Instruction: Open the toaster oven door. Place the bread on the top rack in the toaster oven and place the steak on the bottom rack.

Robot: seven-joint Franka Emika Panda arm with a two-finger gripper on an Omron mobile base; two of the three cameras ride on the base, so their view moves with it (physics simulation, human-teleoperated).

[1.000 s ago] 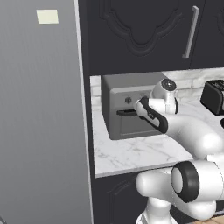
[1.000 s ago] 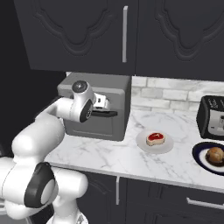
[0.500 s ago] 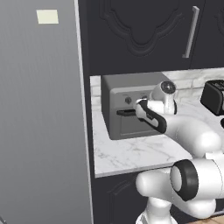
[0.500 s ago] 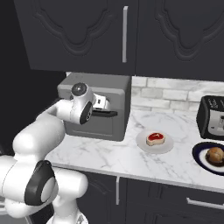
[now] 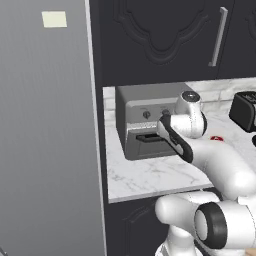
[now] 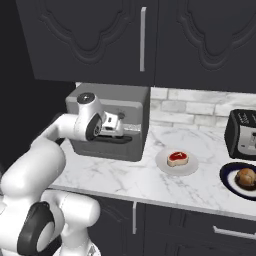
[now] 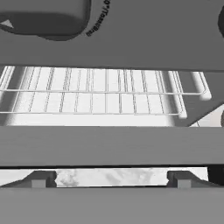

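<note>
The gray toaster oven [image 5: 142, 107] [image 6: 125, 102] stands on the counter. My gripper [image 6: 121, 132] [image 5: 161, 131] is at the dark bar handle [image 6: 112, 140] of the toaster oven door [image 5: 145, 147]. In the hand view the gripper [image 7: 111, 179] is open, with its fingertips [image 7: 41, 178] spread wide below the door's gray edge [image 7: 109, 146]. Above that edge the cavity shows a top rack [image 7: 105, 81] and the bottom rack [image 7: 96, 104], both bare. The steak [image 6: 178, 158] lies on a white plate [image 6: 162, 167]. The bread [image 6: 246, 176] sits on a dark plate [image 6: 227, 181].
A black toaster [image 6: 243, 134] stands at the back right, behind the dark plate. A tall gray fridge side [image 5: 47, 150] closes off the left of the counter. Dark upper cabinets [image 6: 140, 35] hang above the oven. Marble counter [image 6: 130, 177] lies in front of the oven.
My hand and the door handle have dropped a little lower, and the door has tipped outward from the oven front. The steak and the bread have not moved.
</note>
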